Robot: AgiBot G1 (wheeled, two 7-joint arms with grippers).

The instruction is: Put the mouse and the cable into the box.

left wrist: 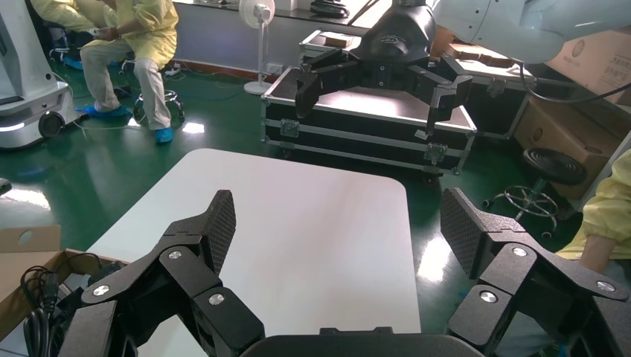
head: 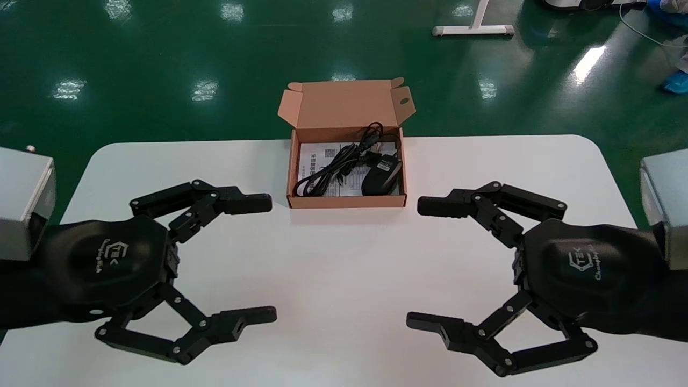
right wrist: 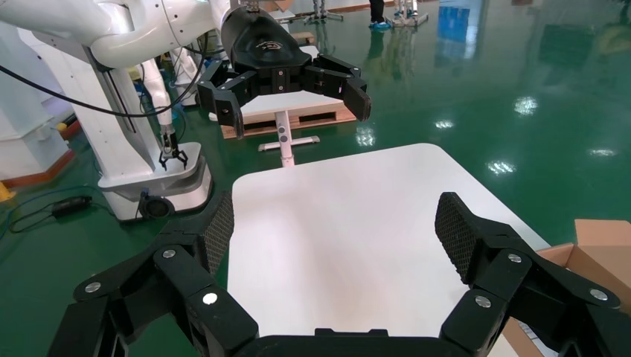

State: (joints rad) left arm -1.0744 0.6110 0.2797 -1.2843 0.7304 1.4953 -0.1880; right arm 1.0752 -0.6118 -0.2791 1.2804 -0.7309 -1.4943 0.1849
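An open cardboard box (head: 346,201) stands at the far middle of the white table (head: 344,269), lid flap up. Inside it lie a black mouse (head: 380,176) on the right and a coiled black cable (head: 333,169) on the left, over a printed leaflet (head: 318,156). My left gripper (head: 263,259) hovers open over the near left of the table, empty. On the near right my right gripper (head: 424,263) is open and empty too. Both face each other, short of the box. A corner of the box (left wrist: 30,249) and the cable (left wrist: 37,305) show in the left wrist view.
A box flap (right wrist: 595,253) shows at the edge of the right wrist view. Green floor surrounds the table. A white stand base (head: 473,29) sits on the floor beyond. Black flight cases (left wrist: 364,123) and seated people in yellow (left wrist: 138,44) are off to the side.
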